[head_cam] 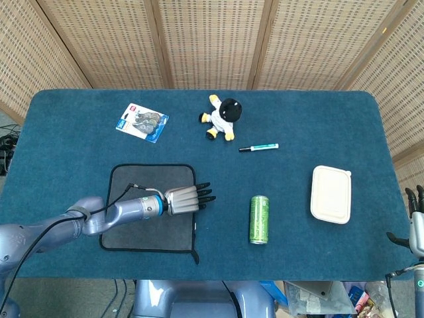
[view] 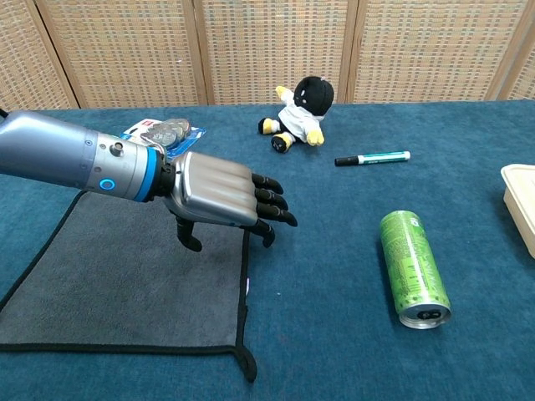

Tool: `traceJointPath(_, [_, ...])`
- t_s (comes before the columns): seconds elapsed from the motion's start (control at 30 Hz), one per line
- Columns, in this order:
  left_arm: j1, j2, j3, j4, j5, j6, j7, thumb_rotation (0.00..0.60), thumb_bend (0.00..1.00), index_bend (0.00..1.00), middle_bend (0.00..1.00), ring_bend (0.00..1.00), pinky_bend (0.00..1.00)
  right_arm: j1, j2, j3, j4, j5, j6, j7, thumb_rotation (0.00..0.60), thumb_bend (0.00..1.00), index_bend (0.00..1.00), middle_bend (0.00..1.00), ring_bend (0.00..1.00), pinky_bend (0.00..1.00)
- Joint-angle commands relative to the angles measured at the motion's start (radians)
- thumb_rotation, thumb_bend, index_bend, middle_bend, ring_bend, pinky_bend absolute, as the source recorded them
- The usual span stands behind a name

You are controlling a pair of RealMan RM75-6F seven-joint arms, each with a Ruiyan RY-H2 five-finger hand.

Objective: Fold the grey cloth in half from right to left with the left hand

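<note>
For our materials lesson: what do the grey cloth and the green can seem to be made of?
Grey cloth: soft, matte fabric, likely microfibre; fuzzy nap and stitched black edging show. Green can: probably aluminium; glossy printed body, bare silvery rim at its end.

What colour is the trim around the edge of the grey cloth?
Black, a thin border running round the grey cloth; it shows best in the chest view.

Your head view looks steeply down over the whole table [head_cam: 66, 119]; your chest view sits low at the near edge, facing far, sharing its middle.
</note>
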Motion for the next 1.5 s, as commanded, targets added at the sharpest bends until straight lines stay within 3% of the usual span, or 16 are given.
traceJointPath(0.03, [-0.016, -0.019, 0.007, 0.014, -0.012, -0.005, 0.005, 0.6, 0.24, 0.25, 0.0, 0.0, 0.0, 0.001, 0.0, 0.0, 0.003, 0.003, -0.004, 0.003, 0.6, 0.0, 0.0, 0.0, 0.0, 0.0])
traceJointPath(0.33, [-0.027, -0.035, 0.033, 0.023, -0.04, 0.01, 0.023, 0.6, 0.24, 0.32, 0.0, 0.0, 0.0, 0.002, 0.002, -0.002, 0.01, 0.006, -0.012, 0.015, 0.6, 0.0, 0.0, 0.0, 0.0, 0.0])
traceJointPath(0.7, [-0.022, -0.043, 0.056, 0.031, -0.073, 0.033, 0.056, 0.6, 0.24, 0.51, 0.0, 0.0, 0.0, 0.001, 0.006, -0.002, 0.008, 0.003, -0.008, 0.028, 0.6, 0.0, 0.0, 0.0, 0.0, 0.0])
traceJointPath(1.03, [-0.024, -0.039, 0.07, 0.03, -0.098, 0.05, 0.066, 0.6, 0.24, 0.52, 0.0, 0.0, 0.0, 0.003, 0.005, -0.004, 0.009, 0.005, -0.012, 0.026, 0.6, 0.0, 0.0, 0.0, 0.0, 0.0])
traceJointPath(1.37, [-0.032, -0.046, 0.082, 0.03, -0.113, 0.062, 0.075, 0.6, 0.43, 0.61, 0.0, 0.0, 0.0, 0.005, 0.005, -0.006, 0.008, 0.006, -0.016, 0.026, 0.6, 0.0, 0.0, 0.0, 0.0, 0.0])
traceJointPath(1.5, [-0.03, -0.051, 0.087, 0.035, -0.115, 0.074, 0.08, 0.6, 0.44, 0.63, 0.0, 0.0, 0.0, 0.006, 0.006, -0.007, 0.007, 0.005, -0.017, 0.027, 0.6, 0.0, 0.0, 0.0, 0.0, 0.0])
